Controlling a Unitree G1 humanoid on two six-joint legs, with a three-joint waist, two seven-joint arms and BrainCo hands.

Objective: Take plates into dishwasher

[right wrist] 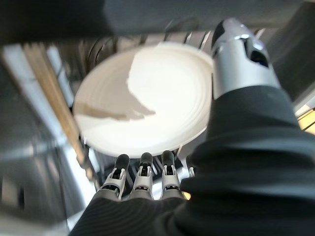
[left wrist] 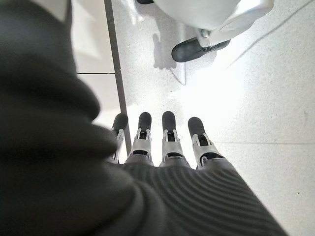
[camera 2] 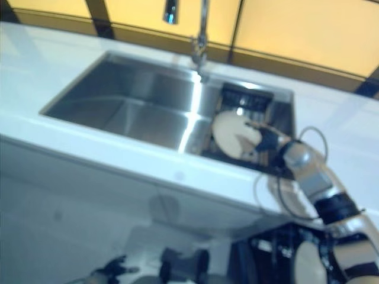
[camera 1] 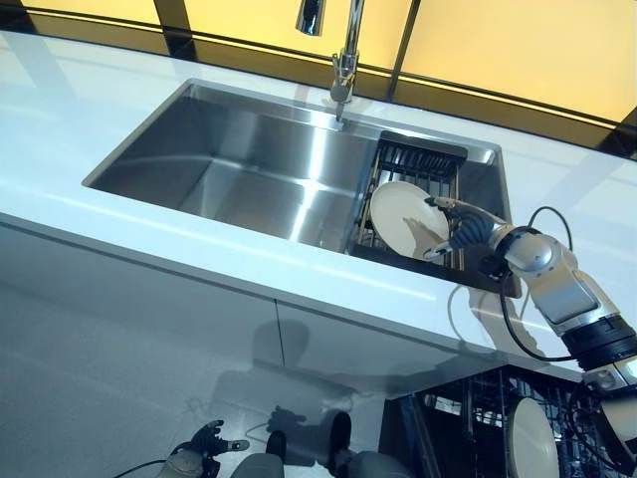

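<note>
Your steel sink (camera 1: 229,164) holds a black rack (camera 1: 423,164) at its right end, with a white plate (camera 1: 403,219) standing tilted in it. Your right hand (camera 1: 466,231) is spread open at the plate's right edge. Below the white worktop (camera 1: 557,179), another plate (camera 1: 530,438) sits in the dishwasher rack (camera 1: 468,413). Your left hand (left wrist: 167,142) hangs relaxed over the floor (left wrist: 256,88).

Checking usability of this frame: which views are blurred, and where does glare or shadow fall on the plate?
Right eye view: whole scene smeared. Left eye view: crisp, with bright streaks on the sink wall. Right wrist view: plate soft, a shadow over its left side. Left wrist view: left hand sharp, floor glare beyond.
</note>
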